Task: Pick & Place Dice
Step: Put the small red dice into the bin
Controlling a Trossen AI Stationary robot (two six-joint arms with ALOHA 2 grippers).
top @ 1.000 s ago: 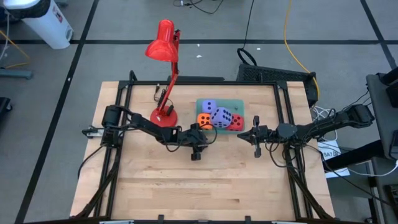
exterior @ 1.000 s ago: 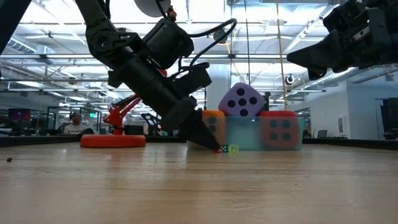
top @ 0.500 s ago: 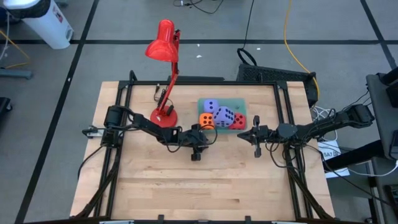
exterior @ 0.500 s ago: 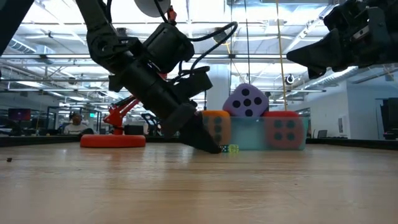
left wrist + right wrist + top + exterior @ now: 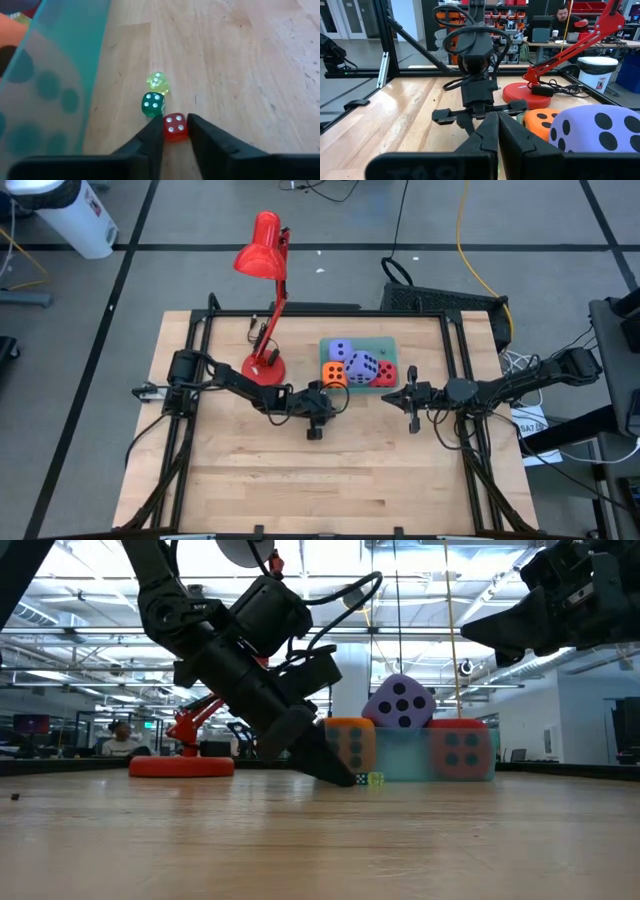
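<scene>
Left arm: it reached from the table's 9 o'clock edge toward the centre, forearm sloping steeply down in the low view, with its wrist tipped so the fingers pointed at the tabletop.
Left gripper [image 5: 174, 131]: its fingertips sat on the wood just at 7 o'clock of the tray; the two fingers were drawn in against the sides of a small red die [image 5: 175, 126], gripping it.
Small dice: a green die [image 5: 152, 104] lay just past the red one, and a yellow die [image 5: 158, 82] just beyond that, all three in a short row beside the tray wall.
Tray [image 5: 385, 346]: a teal see-through tray stood at 12 o'clock of the table's centre.
Foam dice: the orange cube [image 5: 331, 374] sat at the tray's 8 o'clock corner, the red cube [image 5: 381, 375] at its 4 o'clock corner, one lavender-blue cube [image 5: 340, 350] at 11 o'clock, and a second lavender-blue cube [image 5: 361, 366] lay tilted on top in the middle.
Right arm: it stretched level from the 3 o'clock edge, held above the table.
Right gripper [image 5: 411, 396]: it hung at 4 o'clock of the tray, fingers pressed together on nothing.
Lamp [image 5: 263, 255]: the red desk lamp stood at 10 o'clock of the tray.
</scene>
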